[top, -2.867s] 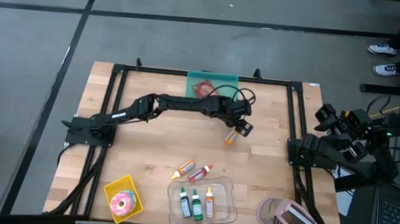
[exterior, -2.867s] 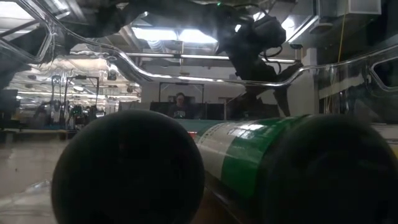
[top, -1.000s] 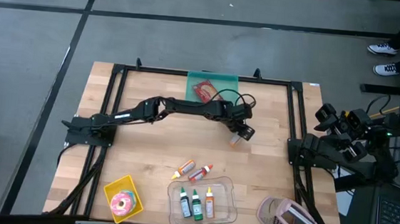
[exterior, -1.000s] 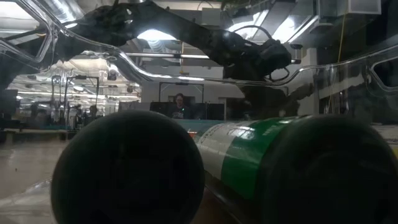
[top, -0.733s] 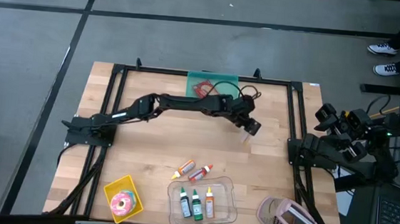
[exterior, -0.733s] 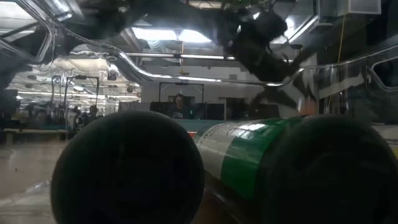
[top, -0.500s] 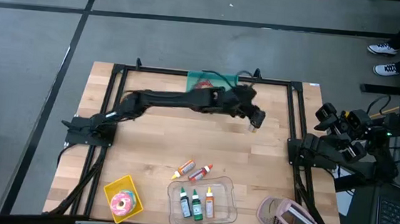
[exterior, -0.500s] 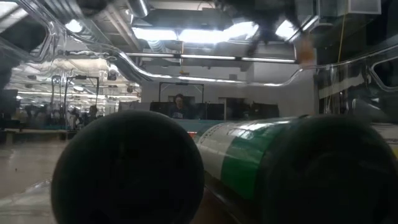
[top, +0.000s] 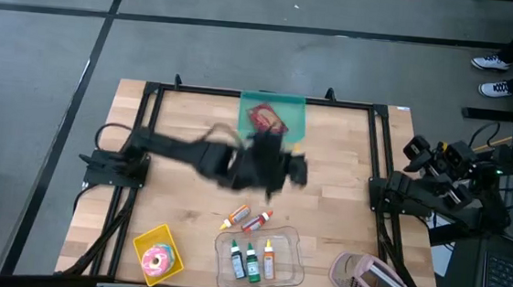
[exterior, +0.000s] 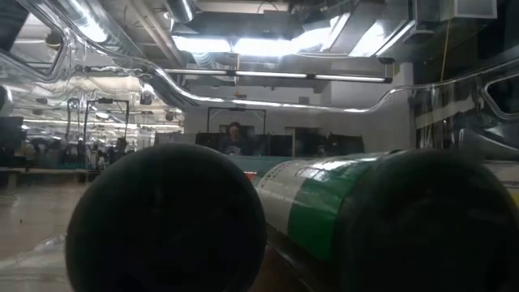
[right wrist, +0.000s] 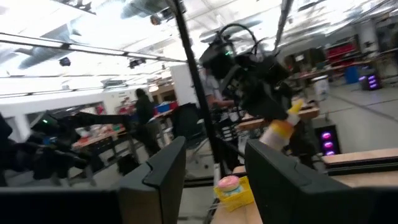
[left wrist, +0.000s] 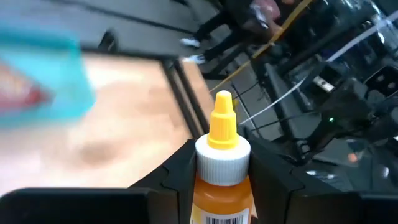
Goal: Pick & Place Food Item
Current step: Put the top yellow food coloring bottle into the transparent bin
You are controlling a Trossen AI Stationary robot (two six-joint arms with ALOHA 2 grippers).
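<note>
An orange bottle (left wrist: 222, 168) with a white collar and a yellow cap is in my left gripper (left wrist: 222, 186), which is shut on it. In the high view the left gripper (top: 293, 170) is blurred above the middle of the table. The right wrist view shows the same bottle (right wrist: 283, 127) high in the air. My right gripper (right wrist: 214, 180) waits open at the table's right edge (top: 421, 153), with nothing between its fingers. My left gripper pinches the bottle's upper body just below the white collar (left wrist: 222, 186) between its two fingers (left wrist: 180, 177). The bottle lies along the fingers, its yellow cap (left wrist: 222, 121) pointing out past their tips. It is lifted clear of the table.
A clear tray (top: 293, 256) at the near edge holds three small bottles; two more bottles (top: 237, 217) lie just beyond it. A yellow tub with a doughnut (top: 158, 257) is near left, a pink thing (top: 370, 279) near right, and a teal tray (top: 290, 119) with a red item at the far edge.
My left gripper has risen from the tabletop with the orange bottle, lifting it clear, and has gone up out of the low view. It swung first toward the far edge, then back toward the table's middle, turning as it went.
</note>
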